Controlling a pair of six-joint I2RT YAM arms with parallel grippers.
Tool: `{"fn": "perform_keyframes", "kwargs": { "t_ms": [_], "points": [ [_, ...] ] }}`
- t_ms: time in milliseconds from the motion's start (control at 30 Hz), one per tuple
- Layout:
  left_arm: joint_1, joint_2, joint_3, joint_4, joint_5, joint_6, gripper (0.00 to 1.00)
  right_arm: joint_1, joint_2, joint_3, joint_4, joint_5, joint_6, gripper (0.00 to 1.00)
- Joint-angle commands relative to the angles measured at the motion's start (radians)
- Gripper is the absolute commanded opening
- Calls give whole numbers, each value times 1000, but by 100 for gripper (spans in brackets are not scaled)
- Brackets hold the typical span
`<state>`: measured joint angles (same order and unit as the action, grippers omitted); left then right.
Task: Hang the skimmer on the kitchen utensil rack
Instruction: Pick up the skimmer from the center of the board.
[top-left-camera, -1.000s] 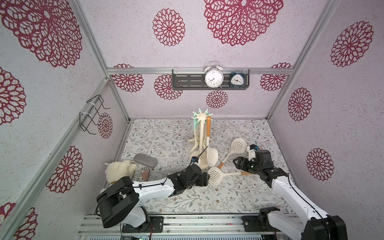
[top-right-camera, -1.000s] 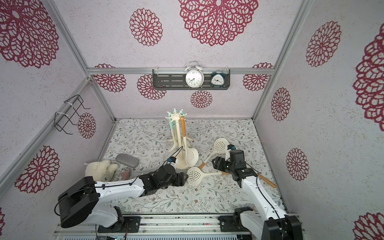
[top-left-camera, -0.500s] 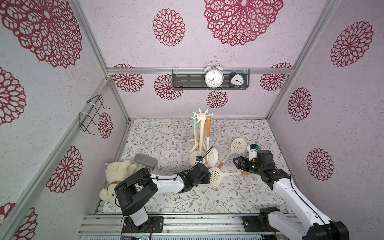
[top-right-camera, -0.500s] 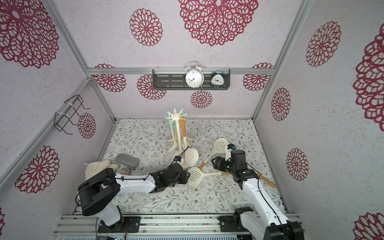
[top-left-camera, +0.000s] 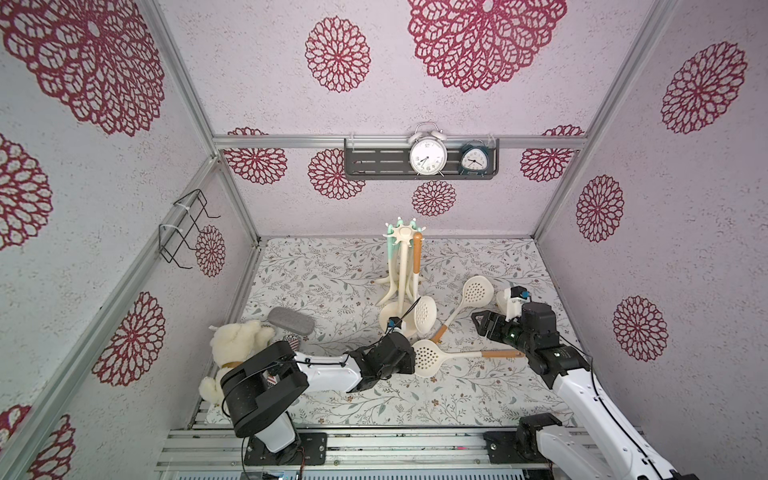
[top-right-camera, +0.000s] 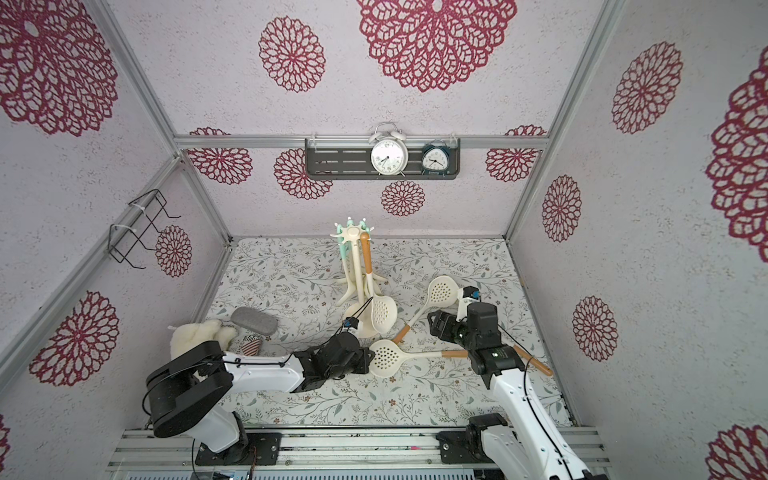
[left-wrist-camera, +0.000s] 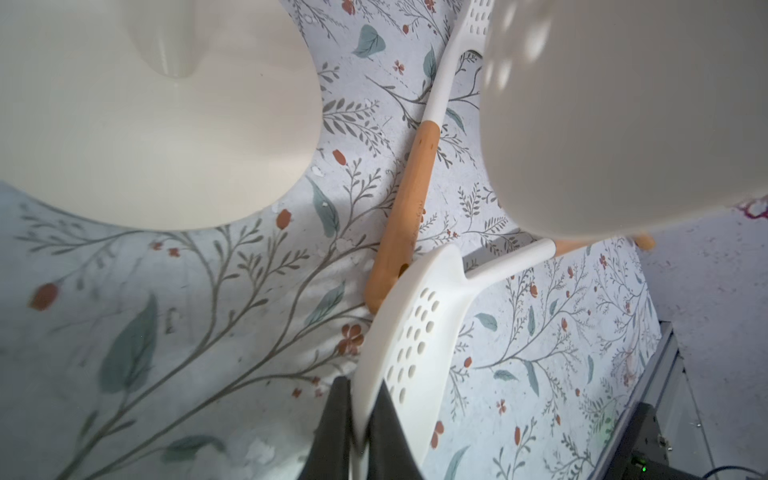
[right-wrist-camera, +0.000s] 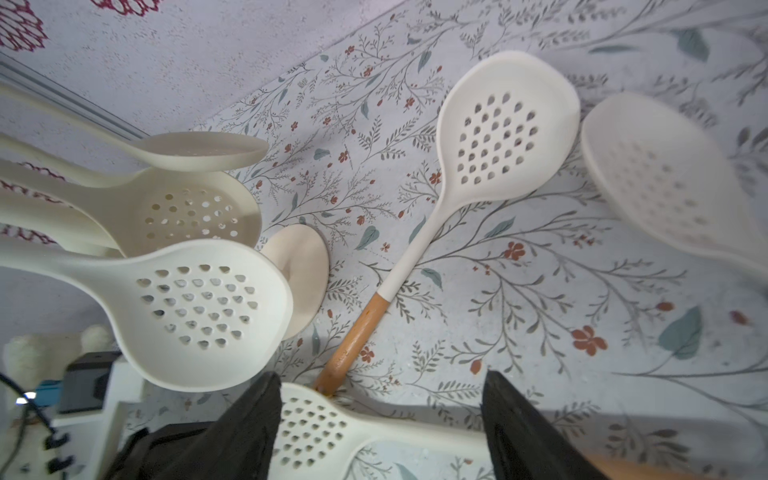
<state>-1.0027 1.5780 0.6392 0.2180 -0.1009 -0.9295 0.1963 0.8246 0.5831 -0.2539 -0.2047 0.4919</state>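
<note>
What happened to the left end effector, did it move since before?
Yes, only slightly: the left end effector has edged toward the skimmer lying in front of the kitchen utensil rack and its round base, and now pinches the skimmer's rim.

Logged on worktop (top-left-camera: 332, 282): rack (top-left-camera: 402, 270) centred, toward back edge; far skimmer (top-left-camera: 477, 291) right of its base; near skimmer (top-left-camera: 432, 356) before base; plush (top-left-camera: 235, 340), case (top-left-camera: 291, 326) behind it, by left edge.

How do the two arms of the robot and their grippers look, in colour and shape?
The left arm and the right arm have smooth white shells between bulky black joint housings, with thin black cables along them. The left gripper and the right gripper have black fingers. A white mount with a blue plug sits at each wrist.
</note>
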Motion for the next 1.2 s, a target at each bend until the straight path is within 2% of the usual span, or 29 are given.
{"fn": "perform_keyframes", "kwargs": {
  "t_ms": [0, 133, 367, 567, 733, 833, 1000, 1167],
  "points": [
    [-8, -126, -39, -28, -41, -12, 0, -4, -64, 1, -7, 52, 17, 92],
    [-8, -284, -95, -125, -101, -15, 0, -4, -113, 33, -72, 109, 38, 99],
    [-7, -556, -194, -223, -135, -28, 0, -7, -220, 35, -189, 205, 171, 99],
    [-7, -652, -197, -285, -167, -10, 0, -6, -332, -19, -201, 252, 311, 99],
    [-7, -684, -206, -274, -173, -21, 0, -6, -374, -97, -171, 198, 414, 99],
    [-7, -691, -205, -272, -172, -22, 0, -7, -398, -166, -86, 133, 476, 99],
    [-7, -691, -199, -269, -171, -18, 0, -7, -398, -289, 174, -2, 597, 96],
    [-7, -691, -197, -267, -172, -17, 0, -7, -379, -364, 436, -53, 715, 78]
  ]
}}
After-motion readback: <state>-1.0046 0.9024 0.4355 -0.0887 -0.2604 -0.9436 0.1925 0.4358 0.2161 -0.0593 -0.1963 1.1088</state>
